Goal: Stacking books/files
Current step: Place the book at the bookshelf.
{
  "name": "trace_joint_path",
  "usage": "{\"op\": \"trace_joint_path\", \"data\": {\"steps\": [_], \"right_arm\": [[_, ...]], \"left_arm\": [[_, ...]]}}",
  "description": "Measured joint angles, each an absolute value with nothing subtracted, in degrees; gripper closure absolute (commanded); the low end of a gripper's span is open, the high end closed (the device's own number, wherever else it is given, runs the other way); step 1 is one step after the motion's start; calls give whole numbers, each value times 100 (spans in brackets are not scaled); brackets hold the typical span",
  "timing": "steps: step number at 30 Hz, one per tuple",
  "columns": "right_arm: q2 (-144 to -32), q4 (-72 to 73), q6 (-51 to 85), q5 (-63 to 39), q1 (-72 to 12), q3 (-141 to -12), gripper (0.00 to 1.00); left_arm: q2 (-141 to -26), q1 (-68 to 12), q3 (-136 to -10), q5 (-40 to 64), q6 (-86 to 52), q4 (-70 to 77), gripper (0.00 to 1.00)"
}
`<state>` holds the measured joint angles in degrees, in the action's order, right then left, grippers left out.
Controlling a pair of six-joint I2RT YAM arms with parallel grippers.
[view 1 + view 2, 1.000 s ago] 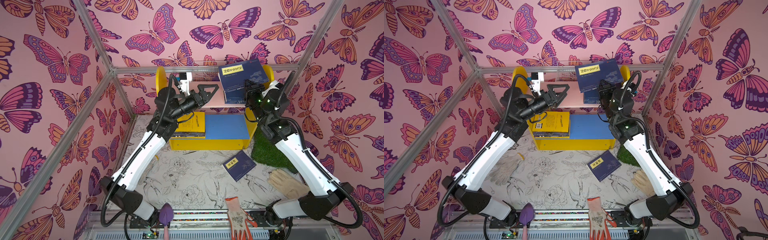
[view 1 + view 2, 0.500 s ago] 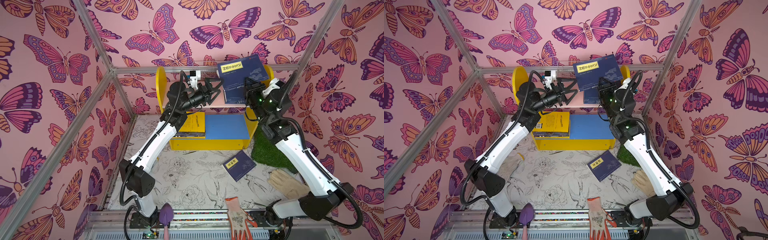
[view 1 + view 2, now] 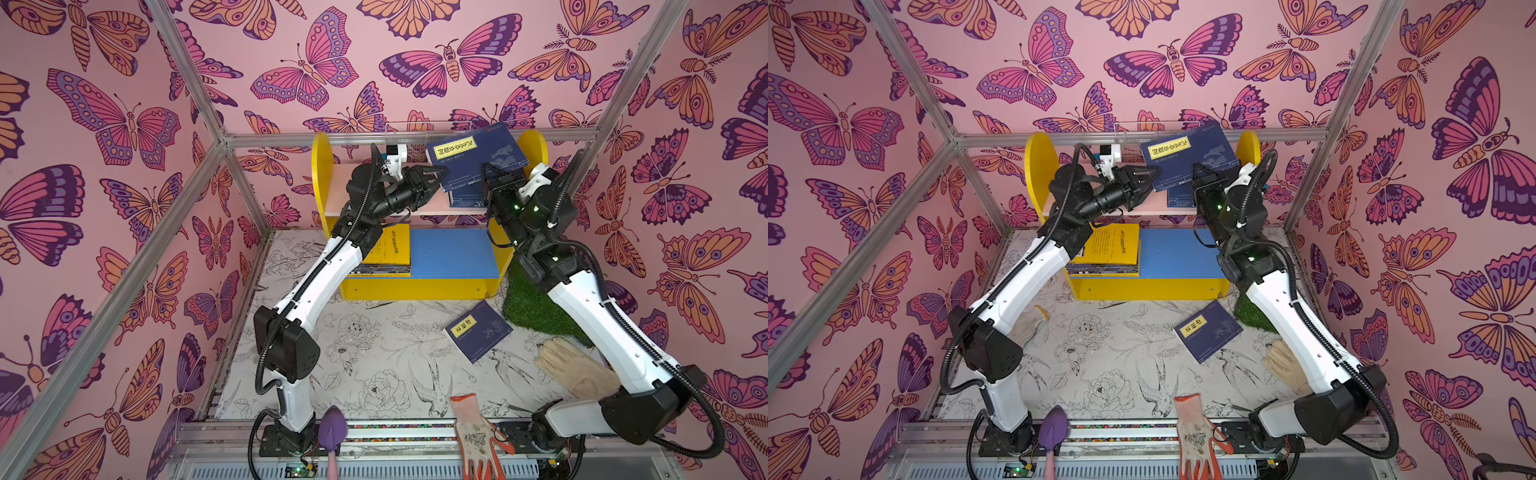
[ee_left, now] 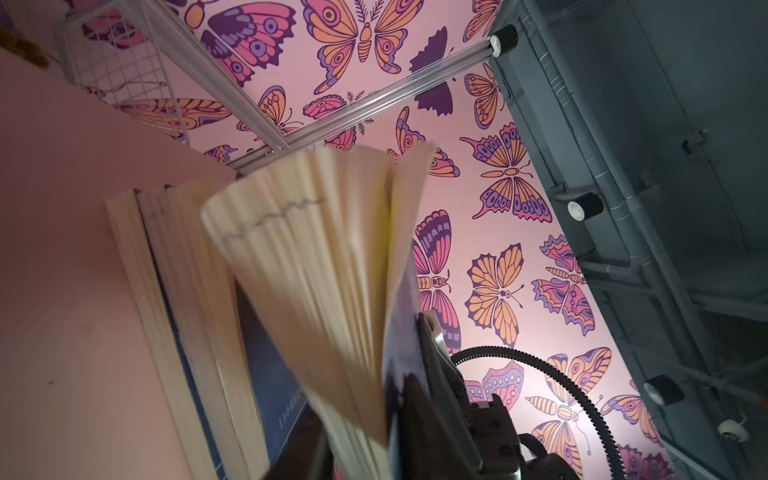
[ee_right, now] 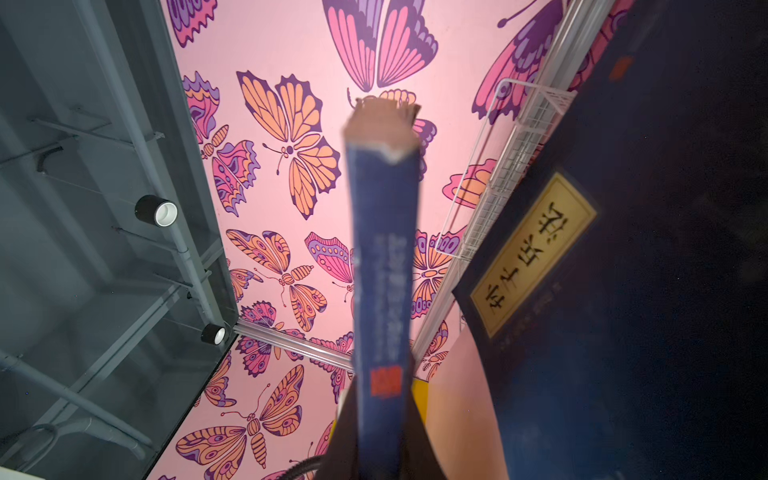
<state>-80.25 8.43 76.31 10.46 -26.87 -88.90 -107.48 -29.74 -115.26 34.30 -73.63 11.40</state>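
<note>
Light, floppy-looking navy paperback (image 3: pixel 478 153): right gripper (image 3: pixel 491 176) jaws clamp its stiffer spine, likely the surer hold; left gripper (image 3: pixel 435 179) jaws pinch its fanning pages.

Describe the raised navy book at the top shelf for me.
The navy book is a paperback with a yellow title label, a red stamp on the spine and a frayed spine top. It hangs tilted above the pink upper shelf, cover facing up. The right hand grips its spine side; the left hand pinches its fanned cream pages.
</note>
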Motion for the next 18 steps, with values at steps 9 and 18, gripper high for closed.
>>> {"op": "trace_joint_path", "data": {"steps": [9, 18], "right_arm": [[-7260, 484, 7142, 1203, -2768, -8576, 44], [-6156, -961, 5896, 1474, -2797, -8350, 41]], "left_arm": [[-11480, -3059, -12986, 3336, -7124, 370, 100], [-12307, -2847, -14182, 3155, -6949, -513, 100]]}}
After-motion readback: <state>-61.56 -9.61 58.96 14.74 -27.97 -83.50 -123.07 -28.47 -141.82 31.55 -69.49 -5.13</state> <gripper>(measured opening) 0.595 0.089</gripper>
